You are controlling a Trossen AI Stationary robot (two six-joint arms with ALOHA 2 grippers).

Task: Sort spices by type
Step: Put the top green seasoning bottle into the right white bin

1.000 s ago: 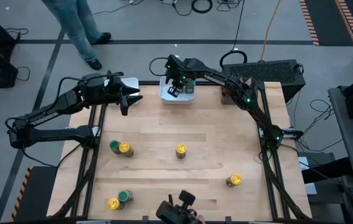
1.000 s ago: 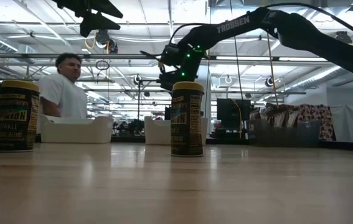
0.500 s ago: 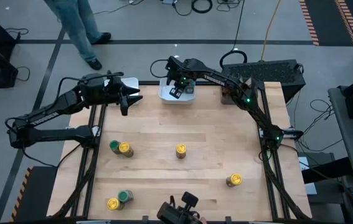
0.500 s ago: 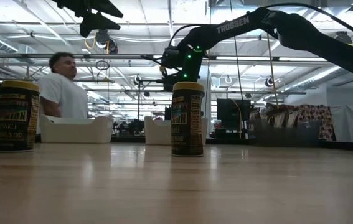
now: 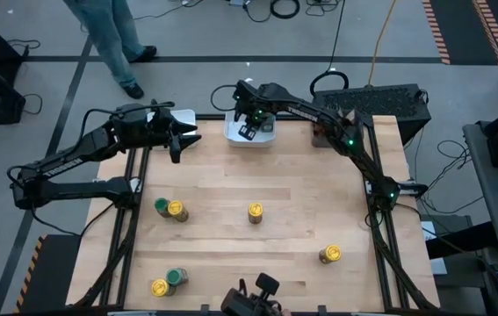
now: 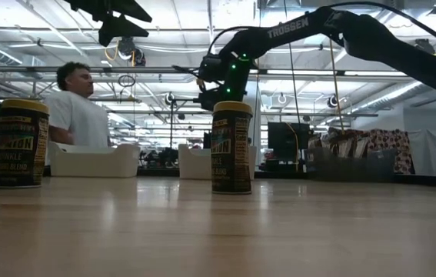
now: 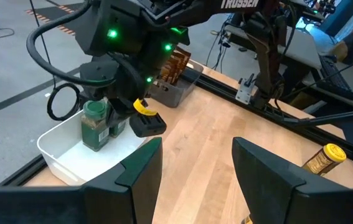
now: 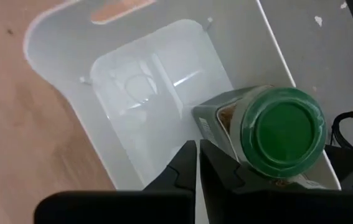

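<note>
Both fingers of right tool (image 5: 246, 130) closed, holding nothing.

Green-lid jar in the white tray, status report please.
Right gripper shut, empty, above white tray. Green-lid jar upright inside, released. Left gripper open, waiting. Nothing blocking.

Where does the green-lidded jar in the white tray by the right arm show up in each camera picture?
High view: green-lid jar at the far table edge, in the white tray, under the right gripper.
Low view: not visible; only the tray shows.
Left wrist view: jar upright in the tray.
Right wrist view: jar seen from above.
Shared landmark: the white tray.
</note>
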